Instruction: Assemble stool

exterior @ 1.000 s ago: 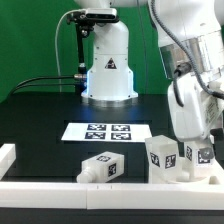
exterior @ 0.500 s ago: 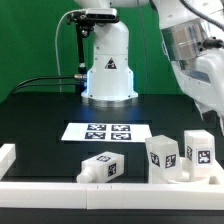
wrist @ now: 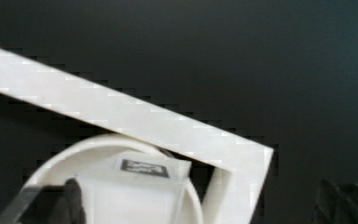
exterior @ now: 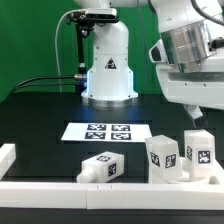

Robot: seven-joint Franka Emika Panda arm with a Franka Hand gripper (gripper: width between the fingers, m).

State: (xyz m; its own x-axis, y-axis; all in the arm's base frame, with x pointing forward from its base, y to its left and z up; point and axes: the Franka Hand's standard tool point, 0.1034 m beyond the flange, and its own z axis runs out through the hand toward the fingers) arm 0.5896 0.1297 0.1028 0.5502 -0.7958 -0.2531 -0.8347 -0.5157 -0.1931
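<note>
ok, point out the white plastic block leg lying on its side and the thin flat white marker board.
lying white block leg (exterior: 100, 167): exterior view, tagged side face.
marker board (exterior: 108, 131): exterior view, centre gap between its tags.

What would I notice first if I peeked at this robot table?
Probably the big white robot arm hanging over the exterior view's upper right, above the black table. Next come the tagged white stool pieces by the front rail: a lying leg, then a middle leg and an end leg standing toward the right. The marker board lies flat in the middle.
</note>
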